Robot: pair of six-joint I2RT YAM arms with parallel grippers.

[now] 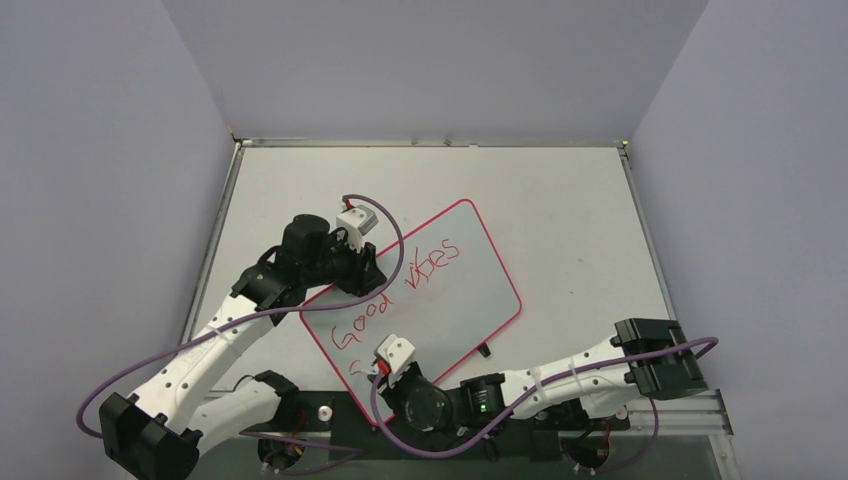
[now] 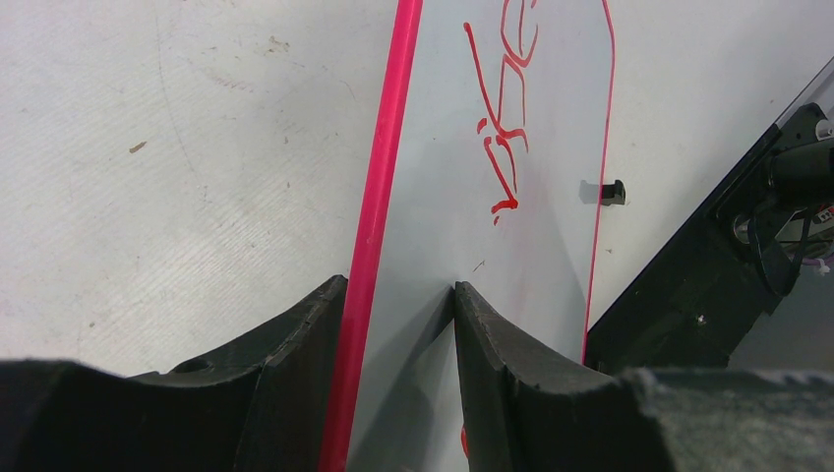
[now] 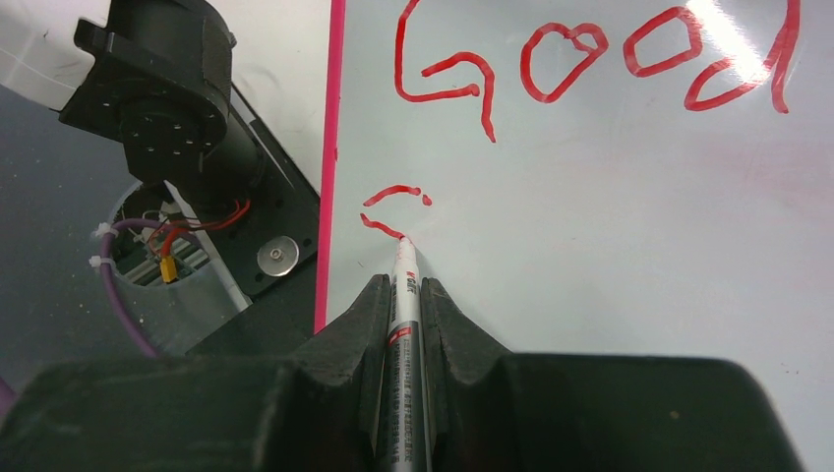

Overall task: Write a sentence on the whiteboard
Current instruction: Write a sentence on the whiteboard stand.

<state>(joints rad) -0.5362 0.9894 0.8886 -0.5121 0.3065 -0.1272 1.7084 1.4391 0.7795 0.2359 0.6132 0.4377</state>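
Observation:
The whiteboard (image 1: 470, 285) lies tilted on the table, pink-framed, with the sentence (image 1: 395, 290) in red reading "Good vibes". In the right wrist view "Good" (image 3: 590, 59) stands above a short curved stroke (image 3: 388, 206) that starts a second line. My right gripper (image 3: 403, 283) is shut on a silver marker (image 3: 404, 315), whose tip touches the board at the end of that stroke. My left gripper (image 2: 398, 287) is open and straddles the board's pink frame (image 2: 379, 197) at its far left edge. One of its fingers is over the table and the other rests on the board surface (image 2: 551, 197).
A small black clip (image 2: 612, 192) sticks out from the board's near long edge. The arms' black base rail (image 1: 600, 420) runs along the near table edge. A motor housing and cables (image 3: 167, 88) sit just left of the board's corner. Walls close in three sides of the table (image 1: 560, 200).

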